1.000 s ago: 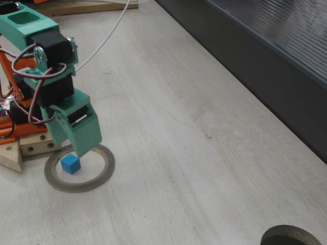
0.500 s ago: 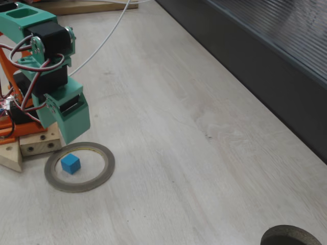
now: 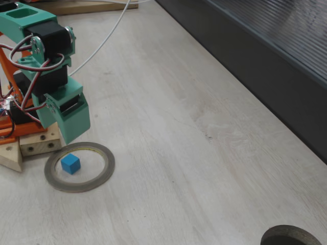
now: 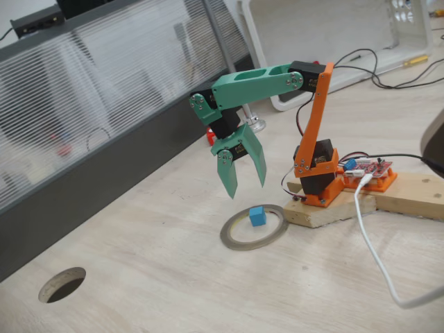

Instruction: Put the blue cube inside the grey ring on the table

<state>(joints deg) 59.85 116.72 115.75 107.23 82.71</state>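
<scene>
The blue cube (image 3: 70, 163) (image 4: 257, 216) lies on the table (image 3: 179, 132) (image 4: 159, 277) inside the grey ring (image 3: 103, 173) (image 4: 236, 241), toward the ring's side nearest the arm's base. Nothing touches the cube. My green gripper (image 4: 246, 189) hangs open and empty above the ring, fingers pointing down and spread apart. In a fixed view the gripper (image 3: 69, 139) shows as a green block just above the ring, raised clear of the cube.
The orange arm base (image 4: 316, 173) stands on a wooden block (image 4: 361, 198) beside the ring. A white cable (image 4: 374, 257) runs over the table. A dark round hole (image 4: 62, 284) (image 3: 290, 237) sits off to one side. A dark ribbed panel (image 3: 265, 56) borders the table.
The gripper has lifted up and back from the cube, which stays inside the ring. Between half a second ago and now nothing moved.
</scene>
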